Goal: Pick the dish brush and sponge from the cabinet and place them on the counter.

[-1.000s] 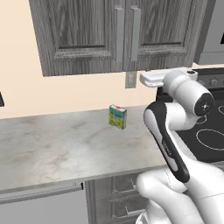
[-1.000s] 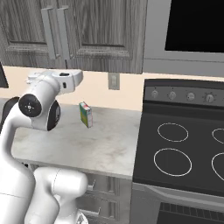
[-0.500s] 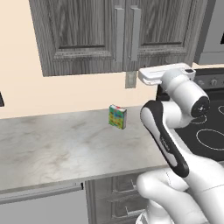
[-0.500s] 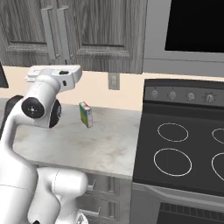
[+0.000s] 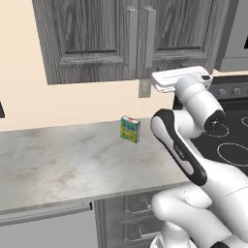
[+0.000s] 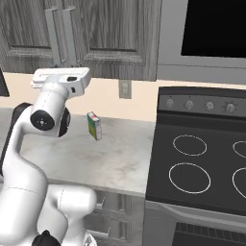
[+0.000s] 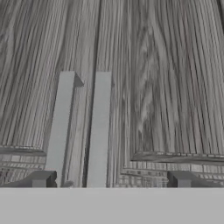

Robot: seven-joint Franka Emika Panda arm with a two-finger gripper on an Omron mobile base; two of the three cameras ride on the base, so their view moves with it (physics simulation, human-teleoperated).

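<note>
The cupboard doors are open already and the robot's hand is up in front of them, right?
Not quite. The cabinet doors are shut, with both handles side by side, as the hand view shows. The rest is right: the open gripper is up in front of them.

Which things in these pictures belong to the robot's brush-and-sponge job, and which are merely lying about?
Belong to the job:
cabinet, doors shut
bar handles
counter
gripper, fingers apart, near the handles

Lying about:
multicoloured box
stovetop
wall outlet
</note>
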